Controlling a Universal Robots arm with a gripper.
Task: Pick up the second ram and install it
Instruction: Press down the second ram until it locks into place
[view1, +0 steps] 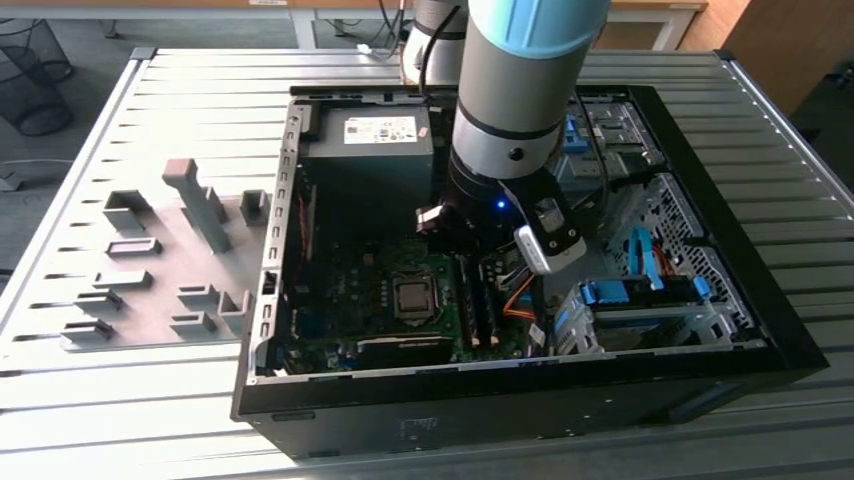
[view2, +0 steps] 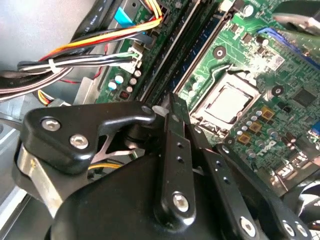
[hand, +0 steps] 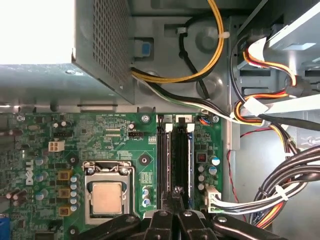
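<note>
- Across the ribbed metal counter (view1: 200, 90) lies an open computer case (view1: 747, 330), set on its side so that the board inside faces up and the arm can come at it from above.
- A grey holding fixture (view1: 160, 260) with upright pegs sits on the counter at the exterior view's left, just beside the case; its slots look meant to keep parts standing for pickup.
- Within the case, the green motherboard (hand: 115, 145) lies flat, with the filled processor socket (hand: 107, 195) near its middle and the boxy power supply (view1: 374, 150) at the far end.
- Bundled cables (hand: 280, 185) are tied off toward the drive bays, which keeps them clear of the memory slots (hand: 175, 155).
- The gripper (hand: 176, 200) hangs directly over those slots, its fingers drawn together along the line of the slot, apparently to press downward rather than to grasp.
- The second ram (hand: 190, 155) shows as a thin blue edge standing upright in the slots, just ahead of the fingertips; whether it is fully seated and latched I cannot tell.
</note>
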